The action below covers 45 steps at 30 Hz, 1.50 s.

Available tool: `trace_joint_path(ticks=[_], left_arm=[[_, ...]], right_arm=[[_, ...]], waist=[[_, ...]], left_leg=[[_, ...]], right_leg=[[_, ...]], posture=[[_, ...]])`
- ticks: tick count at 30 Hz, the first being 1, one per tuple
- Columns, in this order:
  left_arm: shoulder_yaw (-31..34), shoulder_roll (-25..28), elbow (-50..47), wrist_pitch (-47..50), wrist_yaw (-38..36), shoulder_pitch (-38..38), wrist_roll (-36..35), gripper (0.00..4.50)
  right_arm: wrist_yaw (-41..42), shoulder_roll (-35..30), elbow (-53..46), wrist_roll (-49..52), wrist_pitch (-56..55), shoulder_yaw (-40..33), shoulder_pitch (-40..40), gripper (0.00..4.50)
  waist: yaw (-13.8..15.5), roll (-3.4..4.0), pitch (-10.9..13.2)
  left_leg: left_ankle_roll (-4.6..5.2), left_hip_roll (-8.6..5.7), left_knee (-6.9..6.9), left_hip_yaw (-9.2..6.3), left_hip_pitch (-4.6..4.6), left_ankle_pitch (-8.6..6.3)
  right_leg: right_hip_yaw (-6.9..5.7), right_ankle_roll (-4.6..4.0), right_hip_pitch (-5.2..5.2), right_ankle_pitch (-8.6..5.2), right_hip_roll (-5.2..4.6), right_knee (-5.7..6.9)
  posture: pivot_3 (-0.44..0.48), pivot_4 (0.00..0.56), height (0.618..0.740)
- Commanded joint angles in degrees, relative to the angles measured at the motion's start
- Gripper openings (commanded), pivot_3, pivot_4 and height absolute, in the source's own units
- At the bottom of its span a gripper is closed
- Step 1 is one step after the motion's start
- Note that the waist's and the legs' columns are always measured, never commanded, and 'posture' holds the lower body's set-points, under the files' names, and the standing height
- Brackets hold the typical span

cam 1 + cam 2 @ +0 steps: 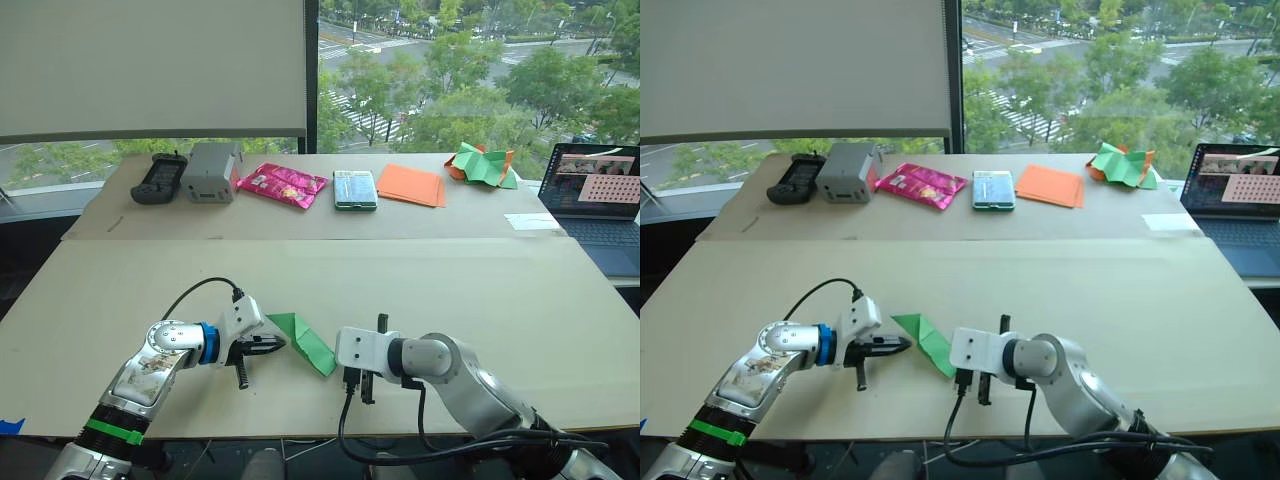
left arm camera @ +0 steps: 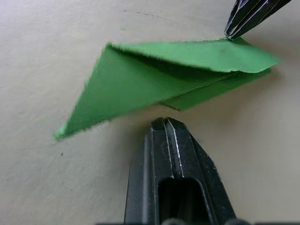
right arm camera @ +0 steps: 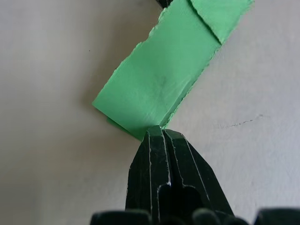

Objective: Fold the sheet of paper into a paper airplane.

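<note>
Already folded into a pointed wedge, the paper airplane [image 1: 307,340] on the table [image 1: 500,300]. Both pressed together, left gripper [image 1: 268,345] just beside it, right gripper [image 3: 161,136] touching its edge. Probably final creasing left.

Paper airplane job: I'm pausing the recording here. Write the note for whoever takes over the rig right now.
Left gripper: fingers shut, empty, tips just short of the paper airplane.
Right gripper: fingers shut, tips at the wedge's opposite end; a pinch cannot be confirmed.
The airplane lies on the near table between the two grippers, already folded into a layered pointed wedge.
Left: crease and shape the wings, if any further folds are wanted.
</note>
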Motion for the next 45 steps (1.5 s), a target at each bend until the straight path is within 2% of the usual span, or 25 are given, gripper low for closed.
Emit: trace_joint_path(ticks=[1,9,17,20,27,30,39,45], left_arm=[[-0.3,0.1,0.0,0.2,0.1,-0.4,0.4,0.0],[1.8,1.1,-1.2,1.3,-0.2,-1.7,-1.0,0.0],[8.5,4.8,-14.5,12.2,-5.1,-1.6,-15.0,0.0],[8.9,2.5,-15.2,14.8,-3.8,-3.7,-18.4,0.0],[0.4,-2.9,-4.9,5.6,-0.6,-7.2,-8.2,0.0],[-2.8,-3.5,-0.5,1.4,-1.4,-7.3,-4.2,0.0],[-7.1,-5.2,8.7,-6.9,-1.5,-7.8,3.0,0.0],[-8.3,-5.9,10.9,-9.0,-1.2,-7.8,5.6,0.0]], right_arm=[[3.3,-4.5,3.2,-1.5,6.5,2.7,3.0,0.03],[2.7,-3.5,2.6,-1.5,7.9,3.7,2.0,0.03],[2.4,-2.7,3.9,-2.0,7.4,4.5,1.6,0.03],[2.4,-2.2,4.7,-2.5,6.9,4.9,1.0,0.03],[2.8,-1.4,4.8,-3.5,6.8,5.4,0.1,0.03],[3.0,-1.3,4.6,-3.6,7.0,5.2,-0.2,0.03],[2.1,0.1,3.2,-4.4,8.3,4.8,-1.3,0.03],[2.8,-2.6,0.7,-5.1,9.5,2.9,0.6,1.9]], waist=[[0.0,-0.03,0.0],[-0.1,-0.12,0.1],[-0.6,-0.37,0.2],[-0.7,-0.4,0.2],[-1.0,-0.4,0.3],[-1.0,-0.51,0.4],[-1.1,-0.47,0.4],[-0.6,-0.33,0.4]], left_leg=[[0.0,0.0,0.0,0.0,0.0,0.0],[0.0,0.0,-0.01,-0.05,-0.01,0.0],[-0.01,0.02,-0.03,-0.08,-0.01,0.0],[0.0,0.02,-0.03,-0.08,0.0,0.0],[0.0,0.02,0.06,-0.11,0.05,0.0],[0.0,0.02,0.06,-0.13,0.05,0.0],[0.0,0.05,0.02,-0.14,0.07,0.0],[0.0,0.02,0.04,-0.07,0.03,0.0]], right_leg=[[-0.04,0.0,0.01,0.0,-0.02,0.0],[-0.11,0.01,0.01,-0.01,-0.05,0.01],[-0.26,0.01,0.01,-0.01,-0.15,0.0],[-0.28,0.01,0.01,-0.01,-0.16,0.0],[-0.35,0.01,0.0,-0.01,-0.16,-0.02],[-0.37,0.01,-0.01,-0.01,-0.15,0.01],[-0.39,0.01,-0.04,-0.01,-0.15,0.04],[-0.39,0.01,-0.03,-0.01,-0.23,0.02]], posture=[[0.0,0.15,0.706],[0.0,0.15,0.706],[0.0,0.15,0.706],[0.0,0.15,0.706],[0.0,0.15,0.706],[0.0,0.15,0.706],[0.0,0.15,0.706],[0.0,0.15,0.706]])
